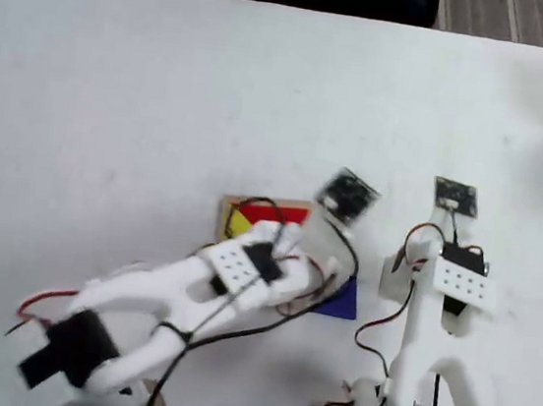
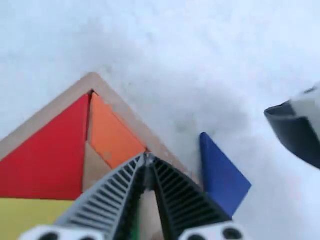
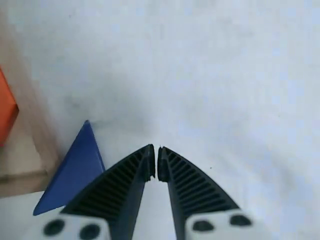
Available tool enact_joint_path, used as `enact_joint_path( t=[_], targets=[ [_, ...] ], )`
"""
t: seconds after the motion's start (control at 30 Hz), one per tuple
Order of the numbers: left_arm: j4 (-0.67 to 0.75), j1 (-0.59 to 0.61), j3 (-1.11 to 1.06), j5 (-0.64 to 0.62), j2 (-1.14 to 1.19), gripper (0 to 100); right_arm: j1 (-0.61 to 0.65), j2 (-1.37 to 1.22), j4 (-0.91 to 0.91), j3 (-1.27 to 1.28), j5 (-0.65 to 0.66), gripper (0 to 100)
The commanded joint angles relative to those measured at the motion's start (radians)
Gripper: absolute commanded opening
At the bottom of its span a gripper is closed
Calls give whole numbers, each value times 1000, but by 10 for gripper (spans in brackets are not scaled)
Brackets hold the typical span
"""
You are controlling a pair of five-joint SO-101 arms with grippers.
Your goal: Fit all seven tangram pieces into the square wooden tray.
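The square wooden tray lies mid-frame in the high view with coloured pieces inside, the blue triangle just outside its right edge, the left gripper pinched closed over its rim, and the right gripper closed beside the triangle.

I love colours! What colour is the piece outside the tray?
Blue; the piece shows best in the left wrist view.

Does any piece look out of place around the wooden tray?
Yes. The blue triangle lies flat on the table, outside the tray and beside its rim. The red piece, orange piece and yellow piece sit inside, with bare wood showing next to the orange one.
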State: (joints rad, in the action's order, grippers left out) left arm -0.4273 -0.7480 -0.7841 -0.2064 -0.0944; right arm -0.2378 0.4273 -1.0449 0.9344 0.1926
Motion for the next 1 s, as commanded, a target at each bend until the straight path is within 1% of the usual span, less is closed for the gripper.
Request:
enact_joint_path(
  t=[0.0,0.1,0.23,0.33,0.4,0.47,0.53,0.67,0.87,0.97],
  targets=[
    [-3,74,-63,34,-168,20,27,10,-13,-40,68,18],
    [-6,145,-150,109,-300,20,27,27,-13,-32,141,18],
    [-3,260,-244,117,-390,20,27,105,-47,9,265,18],
    [-2,366,-258,121,-375,20,27,170,-131,-3,356,22],
    [23,417,-244,121,-346,20,61,189,-228,-35,434,57],
    [41,443,-224,123,-306,20,99,200,-334,-71,508,106],
    [48,449,-195,123,-260,20,122,199,-389,-100,560,115],
    [48,450,-152,123,-174,20,124,197,-335,-74,578,20],
    [48,452,-132,123,-147,20,124,197,-173,100,560,19],
    [84,452,-137,118,-139,20,130,197,-122,149,479,19]
  ],
)
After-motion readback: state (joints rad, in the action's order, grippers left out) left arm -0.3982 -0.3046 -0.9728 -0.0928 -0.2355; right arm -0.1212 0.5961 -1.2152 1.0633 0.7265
